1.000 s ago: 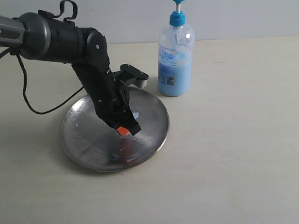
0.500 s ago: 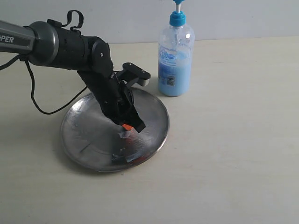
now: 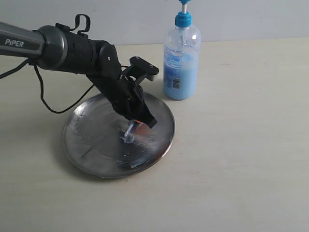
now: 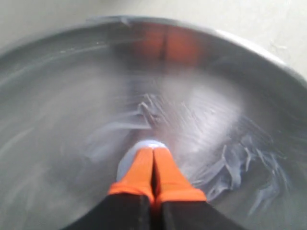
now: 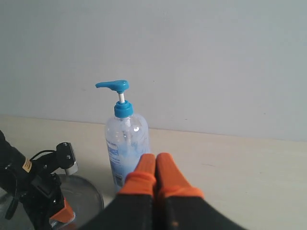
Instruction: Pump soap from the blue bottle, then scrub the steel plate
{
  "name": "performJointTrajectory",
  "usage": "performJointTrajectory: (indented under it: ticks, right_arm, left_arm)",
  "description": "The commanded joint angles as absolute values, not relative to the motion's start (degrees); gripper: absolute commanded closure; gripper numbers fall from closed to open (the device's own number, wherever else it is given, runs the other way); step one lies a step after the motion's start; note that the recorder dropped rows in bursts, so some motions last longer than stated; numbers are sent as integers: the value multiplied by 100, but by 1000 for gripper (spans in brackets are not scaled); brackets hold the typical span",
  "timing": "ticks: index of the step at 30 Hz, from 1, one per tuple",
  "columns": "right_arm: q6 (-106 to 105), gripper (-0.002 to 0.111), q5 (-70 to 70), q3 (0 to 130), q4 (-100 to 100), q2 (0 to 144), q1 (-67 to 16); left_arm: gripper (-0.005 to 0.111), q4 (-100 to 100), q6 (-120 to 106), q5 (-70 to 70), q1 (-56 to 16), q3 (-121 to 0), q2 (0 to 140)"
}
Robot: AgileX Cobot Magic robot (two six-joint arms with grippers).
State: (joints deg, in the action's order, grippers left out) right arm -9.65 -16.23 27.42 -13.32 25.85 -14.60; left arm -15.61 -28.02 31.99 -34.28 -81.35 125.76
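The steel plate (image 3: 87, 140) lies left of centre on the table, with a whitish-blue swirl of soap (image 3: 137, 140) on its right half. My left gripper (image 3: 141, 125) is shut, its orange tips pressed down into a pale blob of soap (image 4: 125, 165) on the plate (image 4: 53, 96). Streaks of soap (image 4: 230, 163) fan out beside the tips (image 4: 153, 149). The blue bottle (image 3: 181, 63) stands upright just behind the plate's right rim. My right gripper (image 5: 156, 157) is shut on nothing and hovers in front of the bottle (image 5: 125, 139), apart from it; the exterior view does not show it.
The left arm (image 3: 72, 48) reaches in from the left with a black cable (image 3: 53, 108) trailing over the table beside the plate. A pale tabletop (image 3: 241, 145) stretches to the right and front. A plain wall (image 5: 216, 62) stands behind the bottle.
My left gripper slid across the plate from its near side toward the far right, leaving a wider soap smear behind it. The bottle has not moved.
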Motion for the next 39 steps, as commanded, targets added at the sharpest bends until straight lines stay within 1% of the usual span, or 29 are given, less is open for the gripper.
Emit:
performJointTrajectory:
  ticks: [1,10,15,23,29,39]
  right_arm:
    - [-1008,108,-1552,2713,-1343,2549,-1468]
    - [-1008,108,-1552,2713,-1343,2549,-1468]
    - [-1008,108,-1552,2713,-1343,2549,-1468]
    - [-1008,108,-1563,2713,-1341,2549,-1468]
    - [-1008,108,-1565,2713,-1341,2549,-1468]
    - [-1008,108,-1565,2713,-1396,2549,-1468]
  left_arm:
    - [106,-1548,-2646,3301,-3445,-8276,12840]
    - [106,-1235,-2247,3788,-3360,-8693,12848]
    - [106,-475,-1598,4422,-3253,-8765,12848]
    - [106,-533,-1598,5145,-3265,-8765,12823]
    - [106,-1459,-1935,4892,-3265,-8765,12802]
    - [106,-1407,-1910,4215,-3265,-8765,12954]
